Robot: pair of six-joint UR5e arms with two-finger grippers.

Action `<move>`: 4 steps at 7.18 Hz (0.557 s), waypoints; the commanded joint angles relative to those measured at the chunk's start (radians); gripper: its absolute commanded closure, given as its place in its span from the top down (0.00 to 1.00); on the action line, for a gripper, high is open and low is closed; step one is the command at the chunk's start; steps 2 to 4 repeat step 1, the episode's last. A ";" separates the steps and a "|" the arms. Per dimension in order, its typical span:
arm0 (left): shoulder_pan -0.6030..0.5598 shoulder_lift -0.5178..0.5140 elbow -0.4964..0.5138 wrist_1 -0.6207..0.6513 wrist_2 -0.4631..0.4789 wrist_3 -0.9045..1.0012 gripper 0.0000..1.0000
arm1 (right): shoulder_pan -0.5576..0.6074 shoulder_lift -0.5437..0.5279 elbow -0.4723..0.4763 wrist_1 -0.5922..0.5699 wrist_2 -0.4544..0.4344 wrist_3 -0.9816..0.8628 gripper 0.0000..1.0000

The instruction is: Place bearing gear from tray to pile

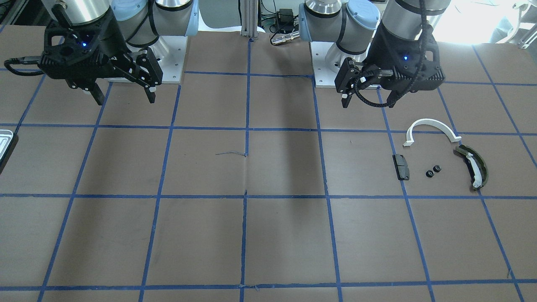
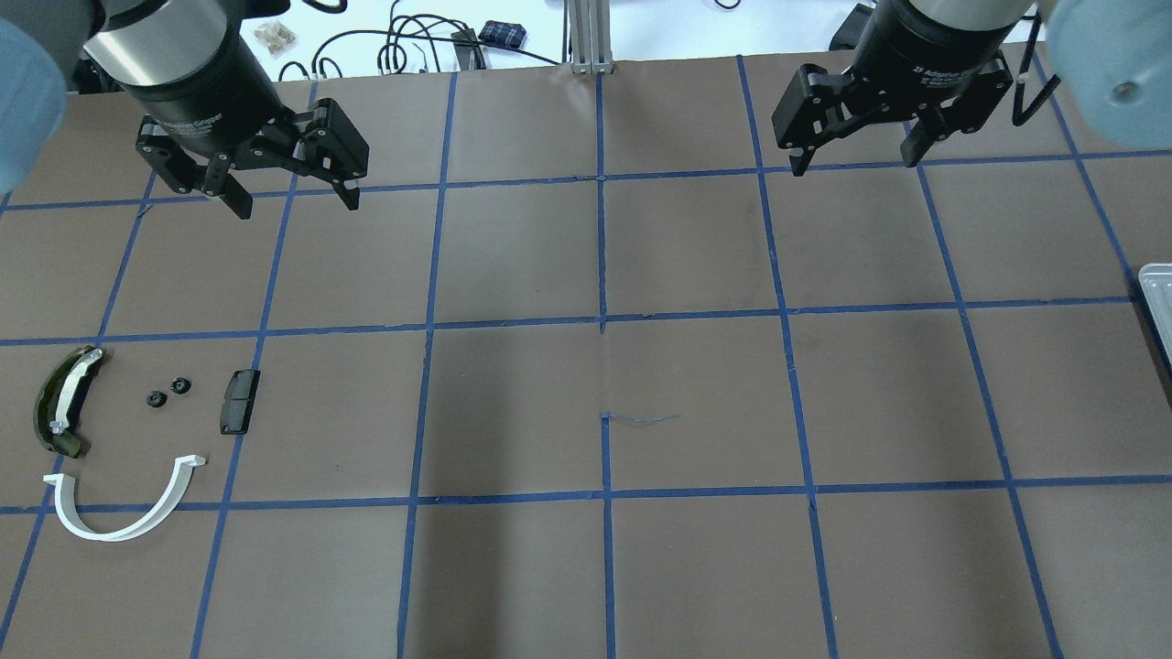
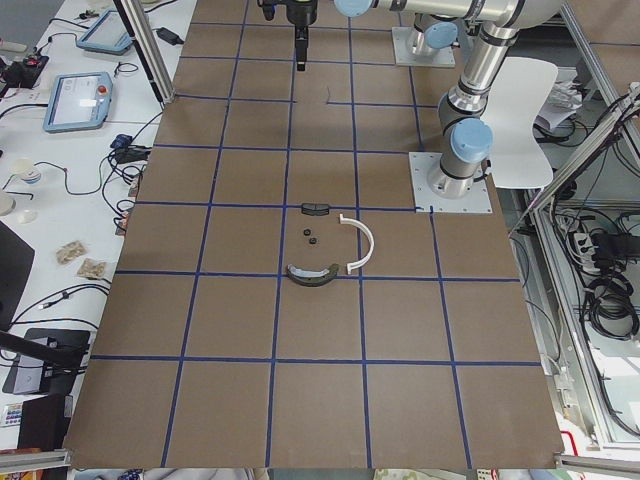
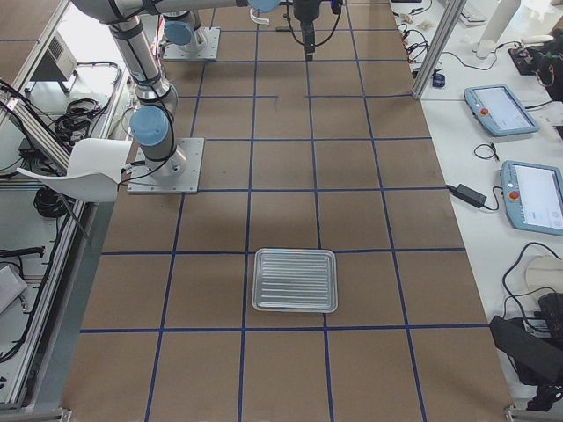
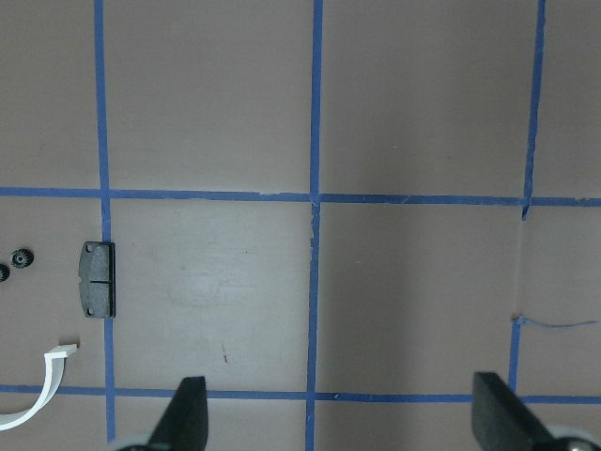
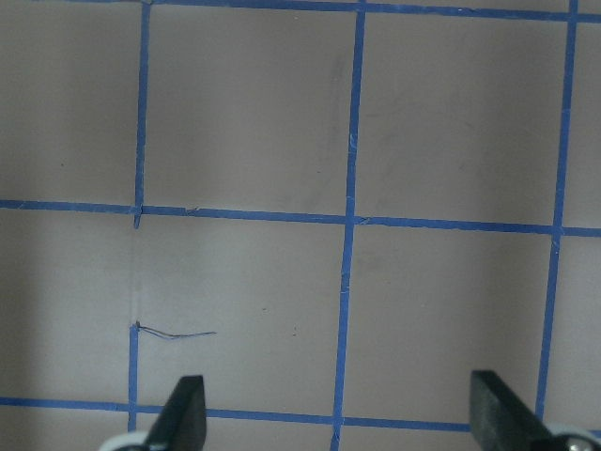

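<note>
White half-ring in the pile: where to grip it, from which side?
Pinch the white half-ring at mid-arc, coming straight down, one finger inside the curve and one outside. The band is thin, the hollow is bare, and the stepped ends look less even. The left gripper is nearest.

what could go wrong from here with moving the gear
The tray looks empty in the right side view, so the open right pincer may close on nothing. The two small black gears lie close together beside the black block; another set down there might knock them or roll.
</note>
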 commanded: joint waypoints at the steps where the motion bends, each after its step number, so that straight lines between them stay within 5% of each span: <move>1: 0.013 0.004 0.007 -0.011 -0.013 0.002 0.98 | 0.000 0.000 0.001 0.002 0.000 -0.005 1.00; 4: 0.013 0.004 0.007 -0.011 -0.013 0.002 0.98 | 0.000 0.000 0.001 0.002 0.000 -0.005 1.00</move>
